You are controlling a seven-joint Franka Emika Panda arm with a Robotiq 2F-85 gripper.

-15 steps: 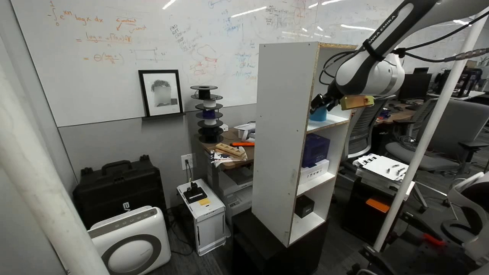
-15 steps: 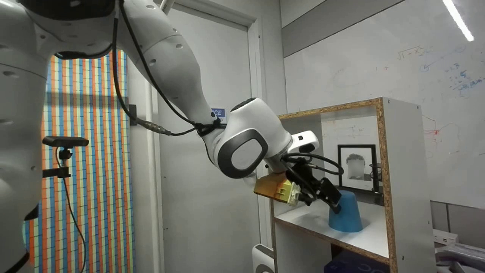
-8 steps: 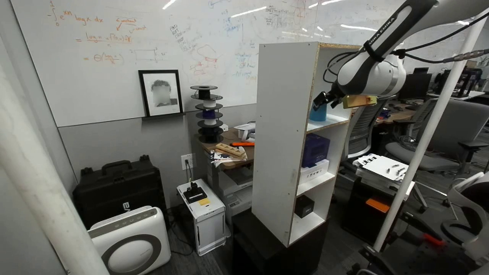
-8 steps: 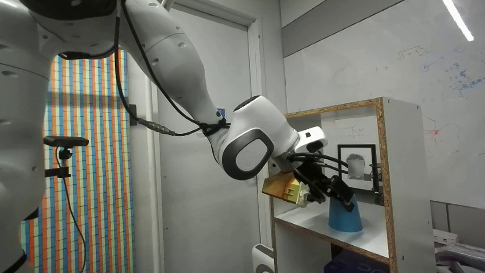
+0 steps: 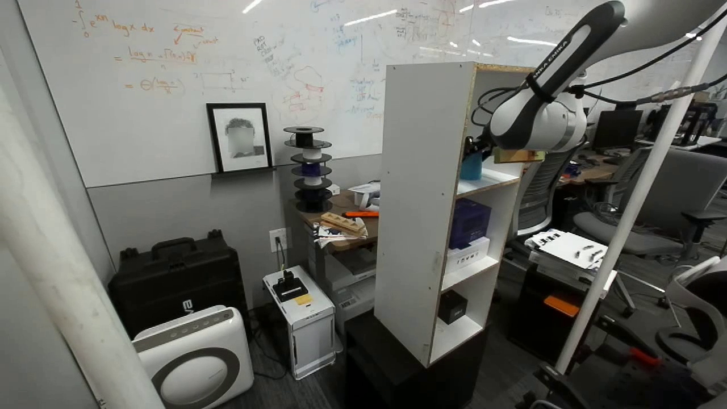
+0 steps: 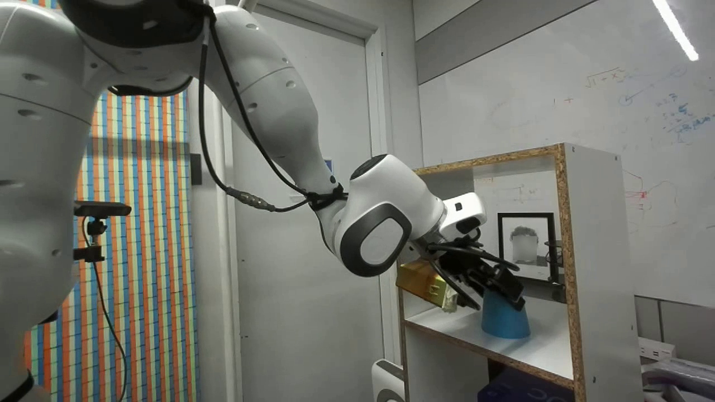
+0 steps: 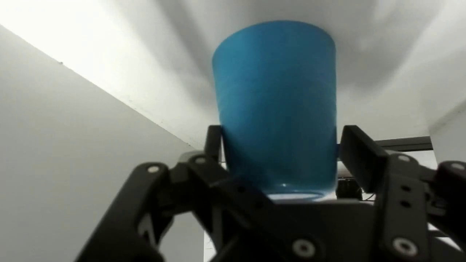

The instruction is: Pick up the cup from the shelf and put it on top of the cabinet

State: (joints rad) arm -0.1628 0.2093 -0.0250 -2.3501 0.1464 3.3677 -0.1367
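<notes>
The light-blue cup (image 6: 505, 326) stands upside down, wide end down, on the white shelf (image 6: 550, 349) in the top compartment of the tall white cabinet (image 6: 603, 251). In an exterior view the cup (image 5: 470, 169) shows partly behind the cabinet's side wall (image 5: 420, 199). My gripper (image 6: 504, 290) reaches down at a slant into the compartment, around the cup's narrow upper end. In the wrist view the cup (image 7: 276, 83) is between the fingers of my gripper (image 7: 282, 142). The left finger is close against it or touching. A narrow gap shows at the right finger (image 7: 362, 156).
The cabinet's top panel edge (image 6: 497, 158) and side walls surround the compartment. Lower compartments hold a dark blue-purple box (image 5: 470, 221), a white box (image 5: 468, 255) and a black box (image 5: 452, 307). A yellow-orange block (image 6: 427, 285) hangs on the wrist. A white pole (image 5: 625, 216) stands nearby.
My gripper has moved further in over the cup's upper end. The cup has shifted slightly to the left in both exterior views.
</notes>
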